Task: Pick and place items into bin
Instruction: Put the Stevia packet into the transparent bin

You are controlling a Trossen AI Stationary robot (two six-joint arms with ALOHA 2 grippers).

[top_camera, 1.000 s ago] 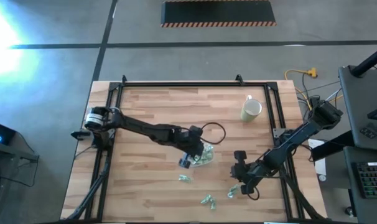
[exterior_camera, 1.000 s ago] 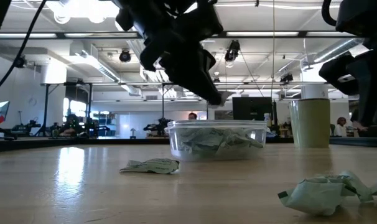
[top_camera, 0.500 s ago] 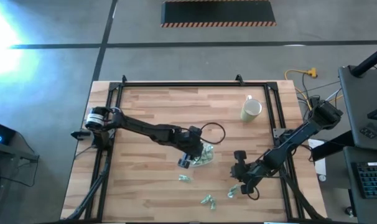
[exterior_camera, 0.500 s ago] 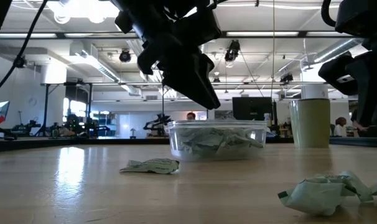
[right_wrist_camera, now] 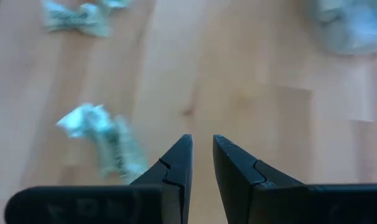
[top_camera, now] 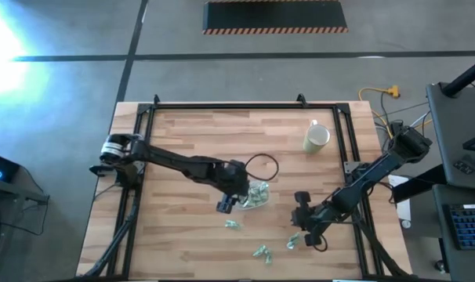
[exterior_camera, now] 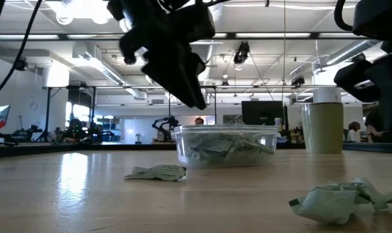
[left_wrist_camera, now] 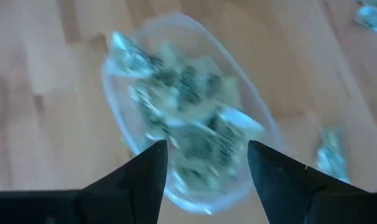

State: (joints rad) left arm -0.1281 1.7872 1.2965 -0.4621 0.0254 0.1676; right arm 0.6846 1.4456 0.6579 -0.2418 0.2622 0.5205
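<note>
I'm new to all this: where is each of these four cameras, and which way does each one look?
High view: above the table, looking straight down; both arms show, the left gripper by the bin.
Low view: at tabletop height, looking level across; an arm hangs above the bin.
Left wrist view: on the left arm, looking past its open fingers into the bin.
Right wrist view: on the right arm, past its fingers at a wrapped piece.
All four show the bin.

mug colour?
Cream, pale yellowish mug, standing near the table's far right corner. Shows best in the high view.
</note>
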